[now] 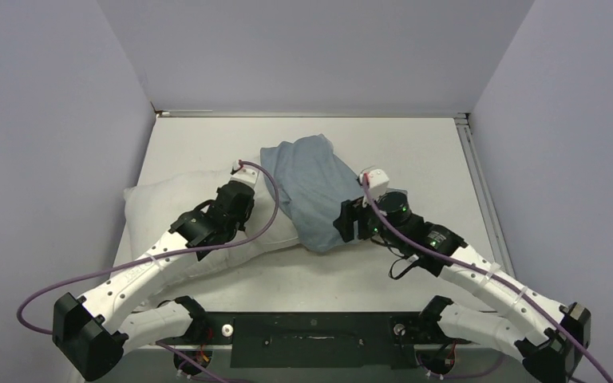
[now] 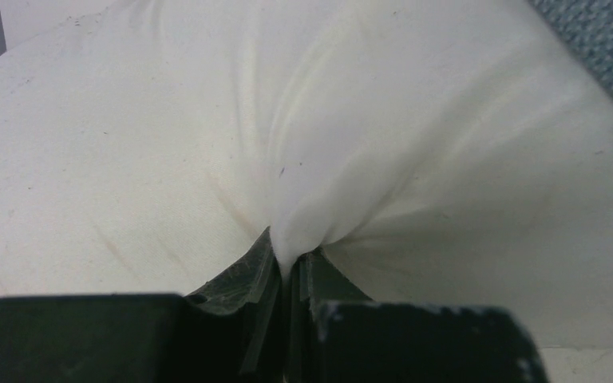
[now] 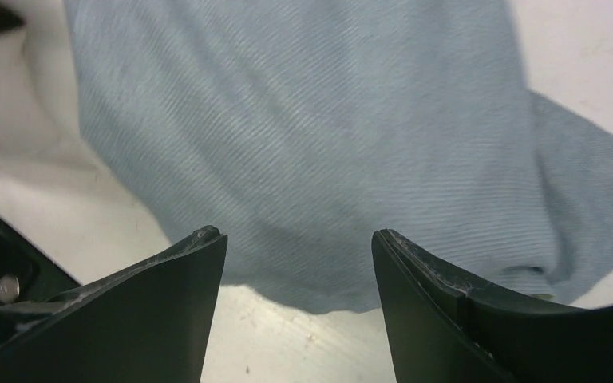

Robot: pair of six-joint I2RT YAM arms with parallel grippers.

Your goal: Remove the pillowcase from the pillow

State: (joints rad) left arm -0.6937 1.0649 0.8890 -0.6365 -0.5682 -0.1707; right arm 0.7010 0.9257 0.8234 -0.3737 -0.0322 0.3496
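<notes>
The off-white pillow (image 1: 160, 203) lies on the left half of the table, partly under my left arm. My left gripper (image 2: 291, 255) is shut on a pinched fold of the pillow (image 2: 303, 159). The dusty-blue pillowcase (image 1: 311, 191) lies rumpled mid-table, its left edge resting over the pillow's right end. My right gripper (image 3: 297, 239) hangs open well above the near edge of the pillowcase (image 3: 303, 144), with nothing between its fingers. In the top view my right gripper (image 1: 350, 226) stands at the cloth's lower right corner.
Grey walls close in the table (image 1: 415, 159) on three sides, with a metal rail (image 1: 479, 183) along the right edge. A purple cable (image 1: 267, 215) loops over the pillow from my left wrist. The black base plate (image 1: 311, 339) sits at the near edge.
</notes>
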